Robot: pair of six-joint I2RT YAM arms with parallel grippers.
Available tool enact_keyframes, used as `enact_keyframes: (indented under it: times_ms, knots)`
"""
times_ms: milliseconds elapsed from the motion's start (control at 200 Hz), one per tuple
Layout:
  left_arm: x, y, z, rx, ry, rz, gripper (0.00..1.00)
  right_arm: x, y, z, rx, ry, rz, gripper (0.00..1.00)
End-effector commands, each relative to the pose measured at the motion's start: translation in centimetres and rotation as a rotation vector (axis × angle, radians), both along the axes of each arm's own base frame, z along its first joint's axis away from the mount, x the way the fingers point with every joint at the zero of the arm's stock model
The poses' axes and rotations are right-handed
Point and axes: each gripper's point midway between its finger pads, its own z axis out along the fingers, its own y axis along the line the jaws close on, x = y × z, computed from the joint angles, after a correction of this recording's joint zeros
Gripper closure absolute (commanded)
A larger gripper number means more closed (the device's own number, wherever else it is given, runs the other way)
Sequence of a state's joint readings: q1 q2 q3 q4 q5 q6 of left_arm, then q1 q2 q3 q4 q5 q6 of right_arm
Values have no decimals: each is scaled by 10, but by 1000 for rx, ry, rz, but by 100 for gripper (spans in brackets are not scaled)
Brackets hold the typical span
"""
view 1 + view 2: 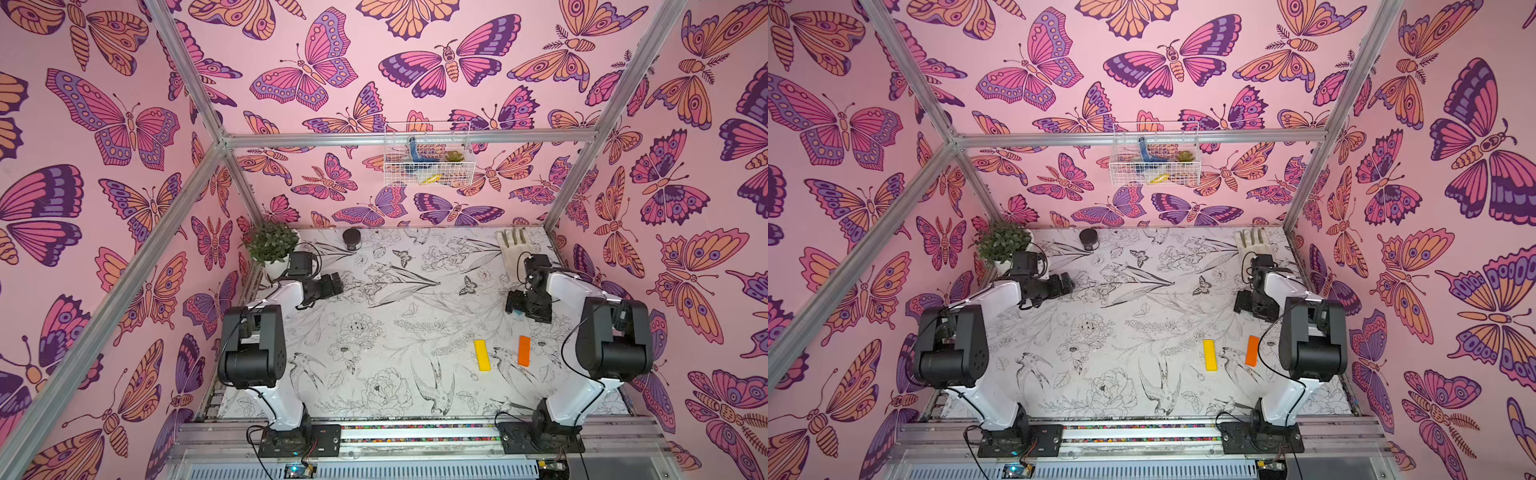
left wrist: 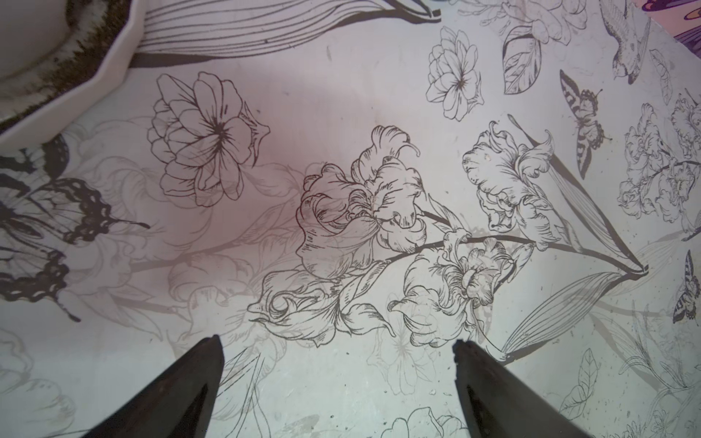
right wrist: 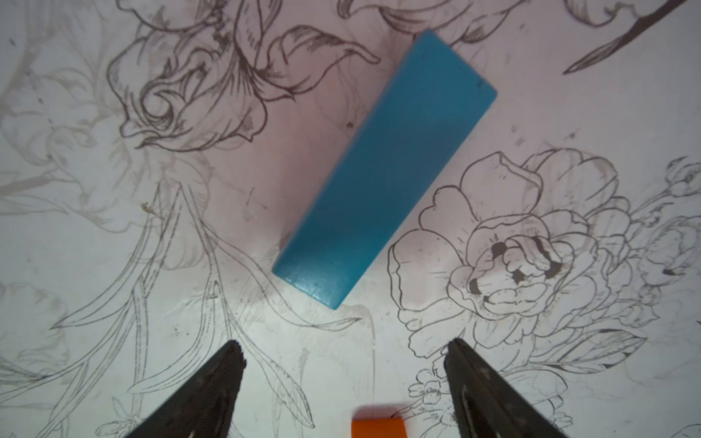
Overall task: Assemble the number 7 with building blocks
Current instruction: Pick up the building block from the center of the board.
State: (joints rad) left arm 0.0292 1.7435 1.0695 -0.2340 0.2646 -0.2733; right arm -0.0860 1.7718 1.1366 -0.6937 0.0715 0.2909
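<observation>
Over at 3 o'clock on the table (image 1: 395, 299), wide open and empty for the right gripper (image 3: 344, 343), hovering with the blue block (image 3: 383, 167) flat on the cover just ahead of the tips, askew to the jaw line. Big danger from here: closing without squaring up, catching a corner instead of the long sides, spinning or skidding the bar away. Another: dropping short and nudging the orange block (image 3: 378, 426), just on the 6 o'clock side of the jaws. Further out, near 4 o'clock, orange alongside the yellow block (image 1: 482, 355), apart, roughly parallel, no 7 yet. Left gripper (image 2: 337, 341) back at 10 o'clock, likewise spread wide, holding nothing. Potted plant (image 1: 272, 243) at 11, dark jar (image 1: 351, 240) at 11, glove (image 1: 512, 245) at 1: far edge only, blocking nothing.
</observation>
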Motion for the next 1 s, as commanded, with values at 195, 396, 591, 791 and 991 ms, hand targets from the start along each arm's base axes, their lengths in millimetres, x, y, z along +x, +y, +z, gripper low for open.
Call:
enact_keyframes:
  times_ms: [195, 396, 591, 791, 991]
  knots:
    - [-5, 2, -12, -39, 30, 10, 0, 27, -15, -7, 18, -6, -46, 14]
    - [-4, 4, -12, -48, 30, 14, 0, 35, -19, -12, 42, 2, -57, 22]
    - [-4, 4, -14, -54, 35, 18, 0, 38, -11, -17, 90, 3, -45, 39]
    - [-4, 8, -15, -65, 42, 33, 0, 35, 4, -20, 161, -8, -4, 69]
    - [-4, 9, -16, -76, 45, 41, 0, 34, 17, -19, 208, -1, 76, 81]
